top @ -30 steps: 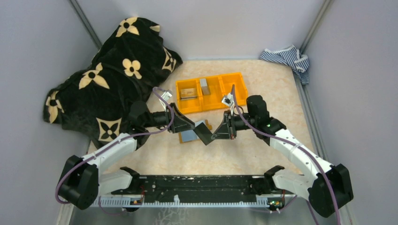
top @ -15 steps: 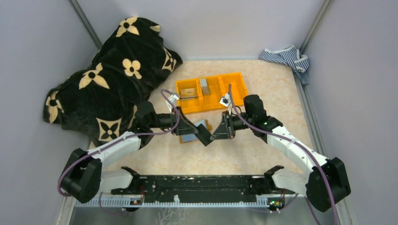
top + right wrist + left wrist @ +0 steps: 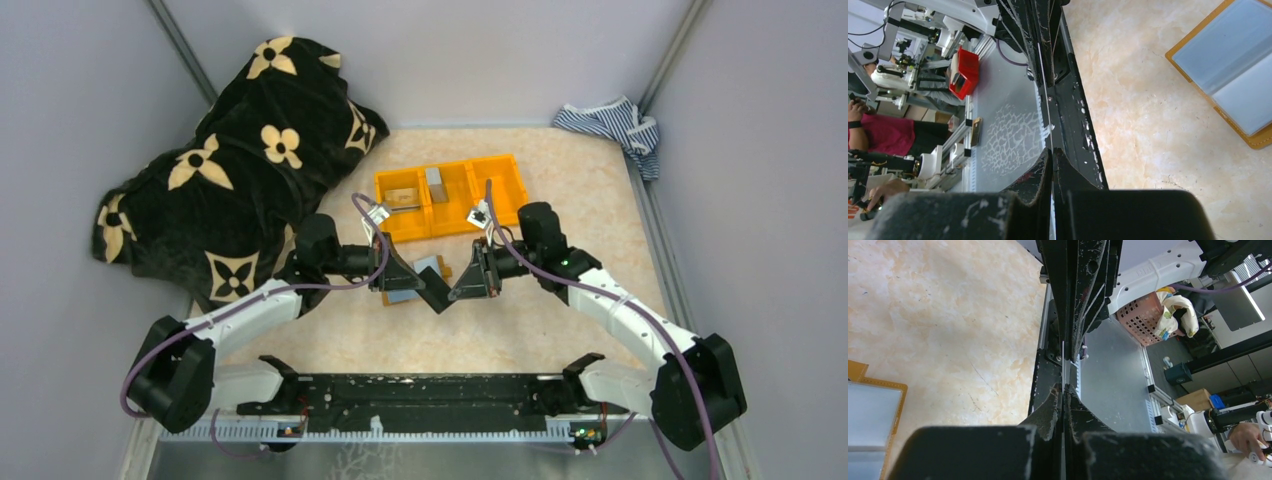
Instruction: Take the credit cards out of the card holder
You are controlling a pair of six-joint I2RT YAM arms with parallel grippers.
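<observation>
As grey walls [image 3: 80, 100] enclose it, marbled tabletop [image 3: 500, 335], open card holder [image 3: 1228, 67]

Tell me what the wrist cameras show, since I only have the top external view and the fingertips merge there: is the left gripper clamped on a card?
Observer: Yes. In the left wrist view the left gripper is shut on a thin card, seen edge-on as a pale line between the fingers.
Operator: And the right one?
Observer: Its wrist view shows the right gripper shut on a thin card edge as well.
Operator: Anything else touched?
Observer: No. The card holder lies open flat on the table, grey-blue side up, neither gripper touching it.
</observation>
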